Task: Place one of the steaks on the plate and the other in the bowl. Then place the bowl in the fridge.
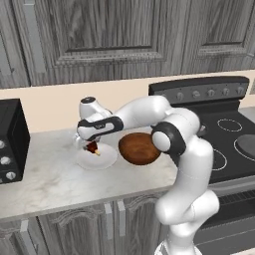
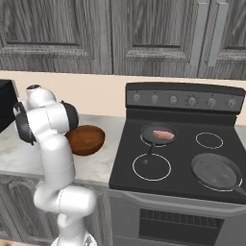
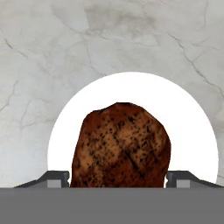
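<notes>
My gripper [image 1: 88,145] hangs just over the small white plate [image 1: 105,159] on the marble counter and is shut on the dark brown steak [image 1: 92,147]. In the hand view this steak [image 3: 120,146] sits between the two fingertips of the gripper [image 3: 118,179], both touching its sides, with the plate [image 3: 192,131] right below. Whether the steak rests on the plate I cannot tell. The reddish-brown bowl [image 1: 138,148] [image 2: 85,139] stands just right of the plate, upright. A pale pink steak [image 2: 162,134] lies in a frying pan [image 2: 144,129] on the stove. The fridge is out of view.
A second dark frying pan [image 2: 216,170] sits on the stove's front right burner. A black oven-like appliance [image 1: 10,142] stands at the counter's left end. Dark wood-grain cabinets [image 1: 99,35] hang above. My arm's elbow [image 1: 169,137] bends right next to the bowl.
</notes>
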Robot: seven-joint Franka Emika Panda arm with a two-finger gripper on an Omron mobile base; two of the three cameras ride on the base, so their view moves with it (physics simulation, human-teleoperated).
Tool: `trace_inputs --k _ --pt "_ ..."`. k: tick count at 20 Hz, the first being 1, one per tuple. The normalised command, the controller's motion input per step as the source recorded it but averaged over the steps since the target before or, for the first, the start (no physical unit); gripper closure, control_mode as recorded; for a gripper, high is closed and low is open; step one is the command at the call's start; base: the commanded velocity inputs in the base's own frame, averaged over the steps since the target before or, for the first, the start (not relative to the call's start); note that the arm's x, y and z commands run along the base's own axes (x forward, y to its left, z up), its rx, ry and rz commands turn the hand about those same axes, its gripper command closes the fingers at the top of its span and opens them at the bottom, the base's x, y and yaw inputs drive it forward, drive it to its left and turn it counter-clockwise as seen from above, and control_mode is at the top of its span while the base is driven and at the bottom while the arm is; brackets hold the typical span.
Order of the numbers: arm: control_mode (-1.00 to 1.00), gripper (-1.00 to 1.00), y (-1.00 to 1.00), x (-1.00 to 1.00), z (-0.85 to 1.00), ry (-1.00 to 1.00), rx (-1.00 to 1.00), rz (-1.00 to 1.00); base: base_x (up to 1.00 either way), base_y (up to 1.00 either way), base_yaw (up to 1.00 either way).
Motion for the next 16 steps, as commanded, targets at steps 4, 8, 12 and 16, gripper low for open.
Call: trace_inputs --k 4,8,12,16 --pt "-1.0 1.0 -0.17 0.0 -0.28 0.01 -0.04 0.2 0.0 0.0 0.0" --pt "-1.0 1.0 -0.03 0.0 -0.16 0.02 -0.02 0.07 0.0 0.0 0.0" --pt "-1.0 1.0 0.0 0.0 -0.19 0.1 -0.03 0.0 0.0 0.0 0.0" --pt "-1.0 1.0 0.0 0.01 -0.34 0.06 -0.06 0.0 0.0 0.0 0.0"
